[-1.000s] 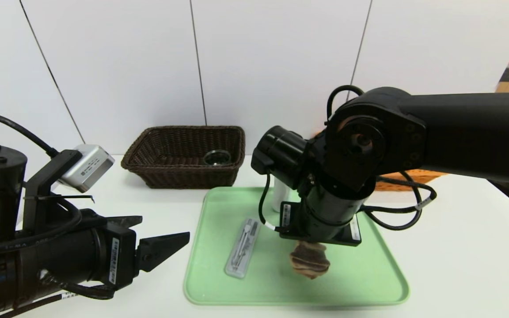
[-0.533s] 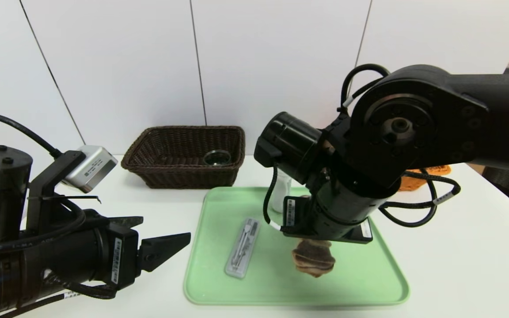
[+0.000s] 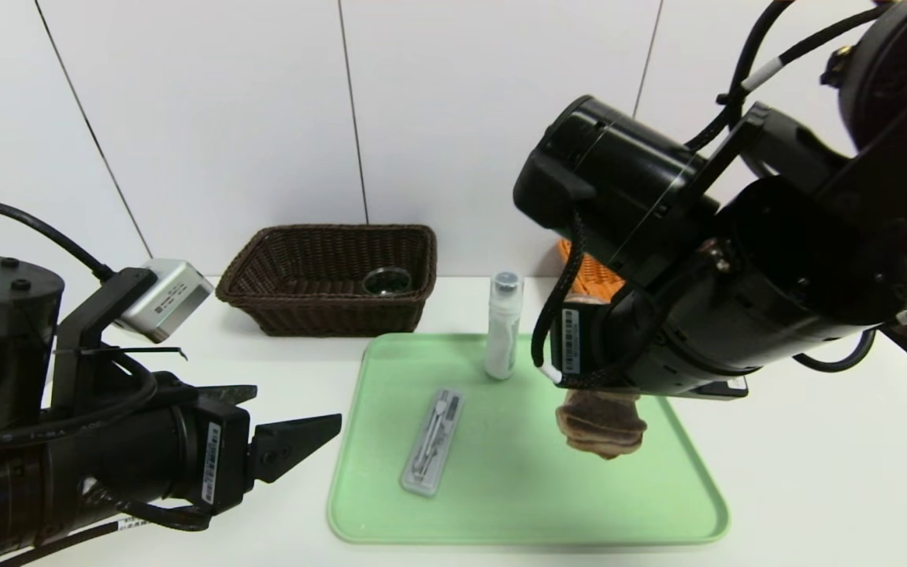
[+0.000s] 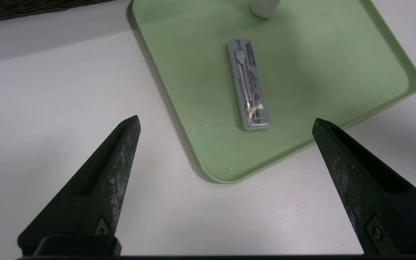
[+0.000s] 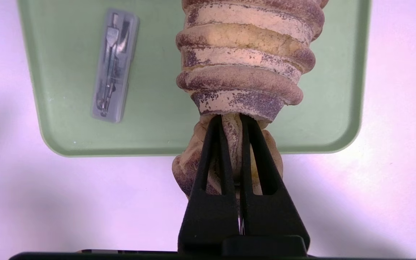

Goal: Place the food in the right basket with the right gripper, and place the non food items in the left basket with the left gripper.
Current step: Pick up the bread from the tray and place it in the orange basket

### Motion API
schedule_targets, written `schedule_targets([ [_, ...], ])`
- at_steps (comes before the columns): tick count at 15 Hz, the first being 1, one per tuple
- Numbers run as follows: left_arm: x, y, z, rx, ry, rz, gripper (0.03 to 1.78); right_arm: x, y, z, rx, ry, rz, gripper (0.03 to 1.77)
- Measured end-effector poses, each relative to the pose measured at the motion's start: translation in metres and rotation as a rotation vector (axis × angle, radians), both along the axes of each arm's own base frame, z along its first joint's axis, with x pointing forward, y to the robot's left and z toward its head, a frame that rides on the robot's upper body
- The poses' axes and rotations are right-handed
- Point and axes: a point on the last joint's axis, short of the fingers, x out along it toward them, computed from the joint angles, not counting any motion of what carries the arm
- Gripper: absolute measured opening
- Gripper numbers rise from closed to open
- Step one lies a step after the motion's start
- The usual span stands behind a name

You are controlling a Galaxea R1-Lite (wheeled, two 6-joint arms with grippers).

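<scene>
A brown layered bread roll [image 3: 601, 425] hangs above the right half of the green tray [image 3: 682, 504]. My right gripper [image 5: 231, 121] is shut on the near end of the bread roll [image 5: 246, 61]; in the head view the wrist hides its fingers. On the tray lie a clear compass case [image 3: 431, 441] and an upright white bottle [image 3: 503, 327]. Low at the left of the tray, my left gripper [image 3: 280, 417] stands wide open and holds nothing, with the case [image 4: 248, 83] lying beyond its tips. The dark left basket [image 3: 327, 276] sits at the back. The orange right basket [image 3: 591, 272] is mostly hidden by my right arm.
A round clear item [image 3: 387, 280] lies in the dark basket. White table surrounds the tray on the left, front and right. A white panelled wall closes off the back. My bulky right arm fills the space above the tray's right side.
My right arm has risen and swung to the right, carrying the bread roll up off the tray. The white bottle has come into full view. The left arm has stayed still.
</scene>
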Motion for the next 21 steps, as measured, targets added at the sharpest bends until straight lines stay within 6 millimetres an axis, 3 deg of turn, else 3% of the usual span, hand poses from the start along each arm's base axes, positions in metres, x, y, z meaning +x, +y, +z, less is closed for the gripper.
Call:
schedule_targets([
  [6, 0.0, 0.0, 0.0, -0.001, 0.001, 0.0, 1.69, 0.0, -0.022, 0.046, 0.053, -0.261, 0.071, 0.09],
  [11, 0.0, 0.0, 0.0, -0.001, 0.0, 0.001, 1.69, 0.039, -0.059, 0.069, 0.038, -0.449, 0.0, 0.09],
  [15, -0.001, 0.001, 0.0, 0.003, -0.003, -0.001, 1.69, 0.079, -0.083, 0.054, -0.016, -0.427, -0.154, 0.09],
  [21, -0.001, 0.001, -0.001, 0.01, 0.001, -0.001, 1.69, 0.126, -0.094, 0.017, -0.071, -0.362, -0.361, 0.09],
])
